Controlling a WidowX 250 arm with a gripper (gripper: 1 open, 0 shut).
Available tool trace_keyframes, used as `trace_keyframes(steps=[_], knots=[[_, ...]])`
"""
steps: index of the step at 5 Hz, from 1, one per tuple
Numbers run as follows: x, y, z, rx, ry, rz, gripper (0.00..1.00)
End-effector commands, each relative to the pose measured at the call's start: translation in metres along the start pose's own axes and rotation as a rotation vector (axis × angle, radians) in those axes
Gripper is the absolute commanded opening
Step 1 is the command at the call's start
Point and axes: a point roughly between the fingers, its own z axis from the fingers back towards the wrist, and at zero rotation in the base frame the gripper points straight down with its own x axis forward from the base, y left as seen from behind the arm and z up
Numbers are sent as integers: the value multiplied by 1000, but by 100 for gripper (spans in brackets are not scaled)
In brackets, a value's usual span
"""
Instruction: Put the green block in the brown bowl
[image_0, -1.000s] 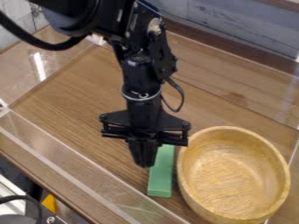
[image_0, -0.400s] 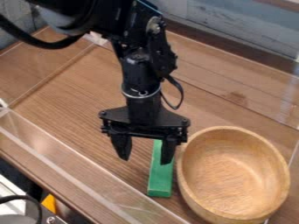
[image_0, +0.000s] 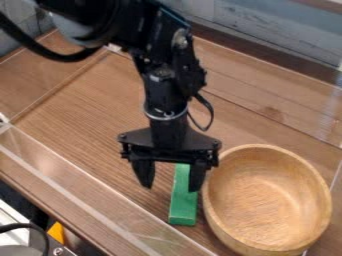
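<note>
Green block (image_0: 185, 195) flat on table (image_0: 94, 110), at 9 o'clock of brown bowl (image_0: 271, 205), just beside rim. Fingers (image_0: 147, 172) wide apart, straddling block top end. Risk: end-only pinch, block swings, slips, bumps rim.

bright green block (image_0: 185, 195) lying plain-faced, light-brown bowl (image_0: 271, 235) showing wood grain, black gripper (image_0: 171, 181), brown wood-grain table (image_0: 94, 110) gleaming

Left of gripper (image_0: 171, 178): bare wooden table (image_0: 94, 110).
Right: passage blocked by brown bowl (image_0: 273, 205).
Front: clear wall (image_0: 80, 215).
</note>
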Motion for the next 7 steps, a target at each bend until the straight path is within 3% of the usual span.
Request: trace_keyframes(steps=[1,4,5,7], knots=[[3,-6,-5,-8,-15,2,100],[3,-12,-23,-1,4,23,100],[3,-13,-21,-5,6,29,0],[-2,-15,3,-34,15,24,0]])
